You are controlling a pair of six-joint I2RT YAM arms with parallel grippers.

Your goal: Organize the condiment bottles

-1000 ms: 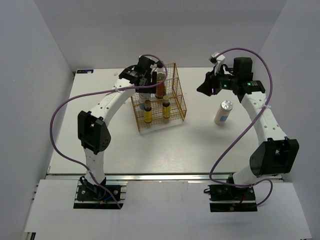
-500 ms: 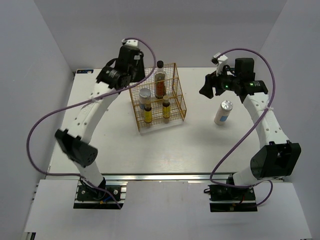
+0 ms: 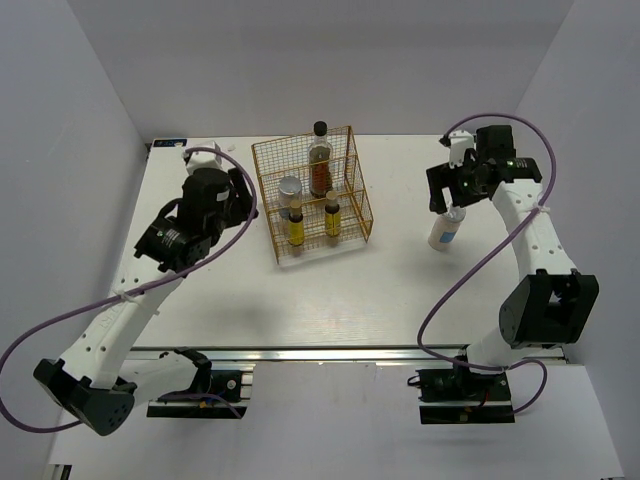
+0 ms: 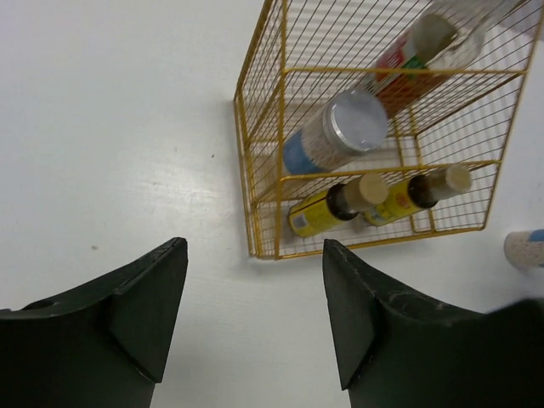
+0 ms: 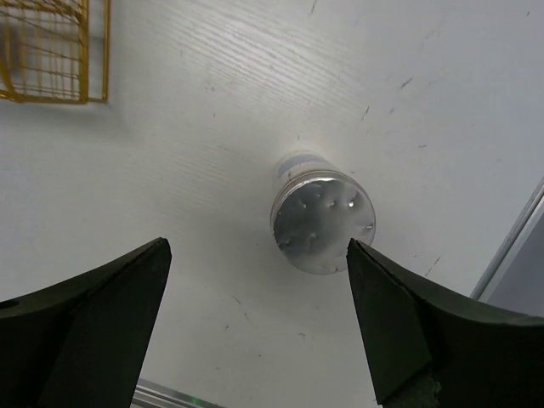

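The gold wire rack (image 3: 345, 215) holds two amber-yellow bottles (image 3: 296, 226) (image 3: 332, 220), a white grey-lidded bottle (image 3: 290, 187) and a tall dark brown bottle (image 3: 320, 165). The left wrist view shows the same rack (image 4: 255, 153) with the white bottle (image 4: 336, 134), yellow bottles (image 4: 331, 206) and the brown bottle (image 4: 416, 55). A second white grey-lidded bottle (image 3: 445, 231) stands on the table at the right. My right gripper (image 3: 453, 197) is open just above it; its grey lid (image 5: 323, 223) shows between my open fingers. My left gripper (image 3: 235, 195) is open and empty, left of the rack.
White walls close in the table at the back and both sides. A metal rail (image 3: 330, 353) runs along the near edge. A table edge or wall strip (image 5: 510, 255) shows close to the right of the loose bottle.
My left arm has drawn back from above the rack to the left and higher, leaving the white bottle inside. My right gripper has moved right, to above the loose white bottle.
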